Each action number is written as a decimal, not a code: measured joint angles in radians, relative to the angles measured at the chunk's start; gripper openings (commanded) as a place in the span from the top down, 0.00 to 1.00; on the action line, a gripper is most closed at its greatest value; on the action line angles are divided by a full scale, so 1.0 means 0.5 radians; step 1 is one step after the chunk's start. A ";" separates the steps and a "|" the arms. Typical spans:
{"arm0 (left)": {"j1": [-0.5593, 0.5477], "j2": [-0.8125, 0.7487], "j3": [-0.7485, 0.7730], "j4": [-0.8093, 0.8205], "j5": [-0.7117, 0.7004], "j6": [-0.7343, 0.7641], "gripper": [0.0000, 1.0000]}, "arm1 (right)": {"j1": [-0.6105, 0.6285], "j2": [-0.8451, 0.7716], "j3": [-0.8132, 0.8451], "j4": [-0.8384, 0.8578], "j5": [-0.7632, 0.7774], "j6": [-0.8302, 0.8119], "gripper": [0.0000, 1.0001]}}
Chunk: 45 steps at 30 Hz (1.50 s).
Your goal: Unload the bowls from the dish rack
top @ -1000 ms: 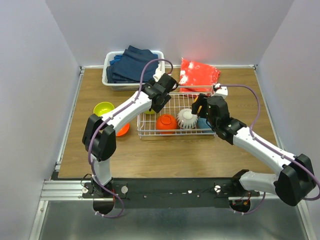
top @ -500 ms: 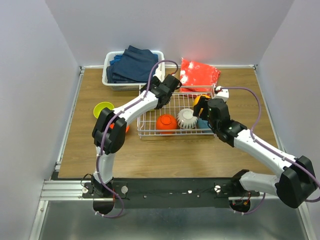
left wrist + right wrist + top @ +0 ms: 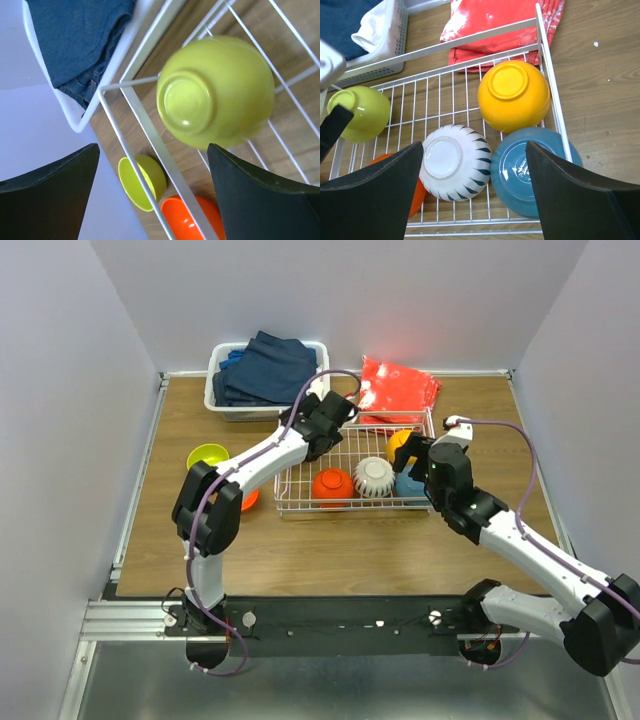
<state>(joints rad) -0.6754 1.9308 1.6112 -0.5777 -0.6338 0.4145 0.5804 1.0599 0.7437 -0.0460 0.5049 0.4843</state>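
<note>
Having moved further toward the far-left corner of the dish rack (image 3: 350, 512), the left tool (image 3: 153, 150) stood apart over the lime green bowl (image 3: 220, 90), the right tool (image 3: 474, 145) apart too; a finger could catch the wire.

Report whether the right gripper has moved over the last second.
Yes. The right gripper has drawn back rightward toward the right wall of the dish rack, uncovering the yellow-orange bowl.

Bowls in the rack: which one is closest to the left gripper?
The lime green bowl in the rack's far-left corner; the other four sit further right.
</note>
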 measured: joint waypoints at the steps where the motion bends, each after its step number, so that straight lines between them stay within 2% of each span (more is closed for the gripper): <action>1: -0.001 -0.036 -0.042 0.002 0.014 0.021 0.01 | 0.000 -0.018 -0.007 0.000 0.004 -0.006 0.05; 8: -0.015 -0.162 -0.178 -0.037 0.266 0.286 0.01 | 0.000 -0.058 -0.014 -0.008 0.011 -0.016 0.01; 16: -0.034 -0.152 -0.185 -0.068 0.453 0.376 0.01 | 0.000 -0.112 -0.021 -0.038 0.031 -0.029 0.01; 29: -0.032 -0.061 -0.371 0.211 0.426 0.482 0.01 | 0.000 -0.161 -0.027 -0.108 0.051 -0.042 0.01; 38: -0.022 -0.026 -0.509 0.536 0.270 0.560 0.01 | 0.000 -0.158 -0.036 -0.108 0.051 -0.053 0.01; 45: -0.027 -0.005 -0.504 0.541 0.251 0.564 0.01 | 0.000 -0.156 -0.036 -0.108 0.051 -0.066 0.01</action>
<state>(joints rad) -0.6888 1.9282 1.3594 -0.3073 -0.5083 0.6964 0.5804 0.9817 0.7258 -0.0998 0.5304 0.4515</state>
